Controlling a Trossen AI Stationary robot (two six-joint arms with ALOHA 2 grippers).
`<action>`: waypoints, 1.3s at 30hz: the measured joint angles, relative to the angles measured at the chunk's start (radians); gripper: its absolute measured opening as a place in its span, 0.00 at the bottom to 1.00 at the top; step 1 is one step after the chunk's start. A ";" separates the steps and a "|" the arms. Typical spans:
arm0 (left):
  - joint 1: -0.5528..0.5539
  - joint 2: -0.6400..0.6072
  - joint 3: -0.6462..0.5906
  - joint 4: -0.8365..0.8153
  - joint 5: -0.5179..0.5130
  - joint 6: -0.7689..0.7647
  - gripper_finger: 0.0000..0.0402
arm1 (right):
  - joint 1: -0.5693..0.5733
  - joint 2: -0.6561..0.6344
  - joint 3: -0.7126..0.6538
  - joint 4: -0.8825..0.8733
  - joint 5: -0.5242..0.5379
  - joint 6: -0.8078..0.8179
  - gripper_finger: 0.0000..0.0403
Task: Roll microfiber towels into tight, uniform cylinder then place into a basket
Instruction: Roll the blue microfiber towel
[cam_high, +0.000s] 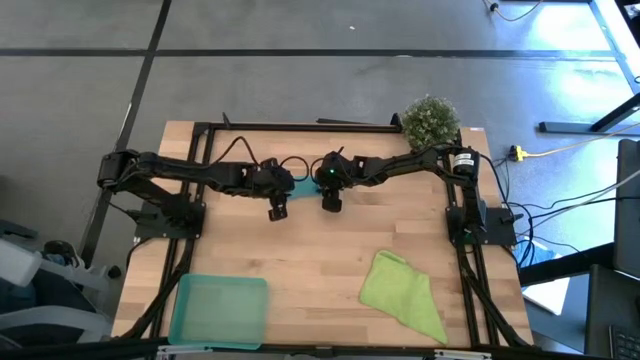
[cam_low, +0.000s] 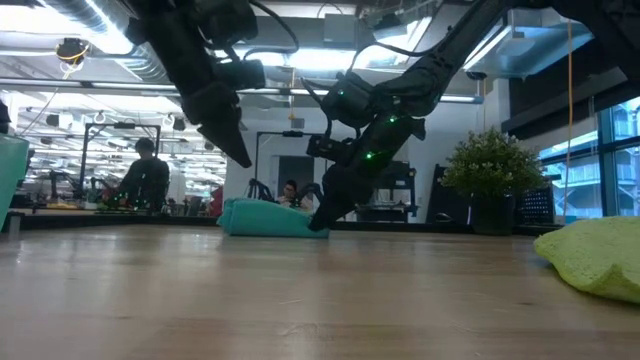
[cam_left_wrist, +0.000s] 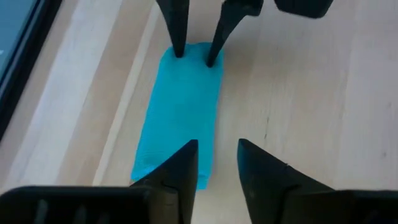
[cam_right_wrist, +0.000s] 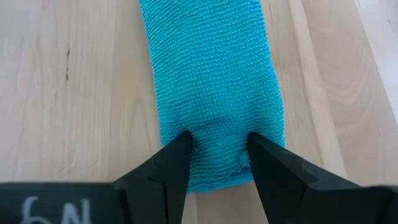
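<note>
The teal towel (cam_right_wrist: 211, 68) lies folded into a flattish strip on the table toward its far side, and shows in the low view (cam_low: 262, 218) and the high view (cam_high: 302, 186). My right gripper (cam_right_wrist: 217, 140) is down on the strip's right end, part open on it. My left gripper (cam_low: 243, 158) hangs open above the strip's left end without touching it; its fingers (cam_left_wrist: 186, 165) show over that end. The lime towel (cam_high: 405, 290) lies loosely bunched at the near right. The teal-green basket (cam_high: 220, 310) stands at the near left. My right gripper presses on the top of the strip's right end (cam_right_wrist: 217, 152) with its two parted fingers, which sink into the cloth, and the cloth puckers between them. The fingers come slanting down from above and stand across the strip. The strip lies along the table.
A bushy potted plant (cam_high: 430, 120) stands at the far right corner. Dark frame rails (cam_high: 300, 127) run along the far edge and both sides of the table. Bare wood lies between the strip and the basket. People sit in the room beyond (cam_low: 145, 175).
</note>
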 joint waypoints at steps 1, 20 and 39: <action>0.009 0.004 0.000 0.004 0.009 0.000 0.29 | 0.000 0.000 0.000 0.000 0.000 0.000 0.40; 0.133 0.175 0.000 0.176 0.125 0.158 0.98 | 0.000 -0.002 0.000 0.002 0.000 0.000 0.40; 0.203 0.352 0.003 0.252 0.161 0.235 1.00 | 0.000 -0.002 0.001 0.008 0.000 0.000 0.40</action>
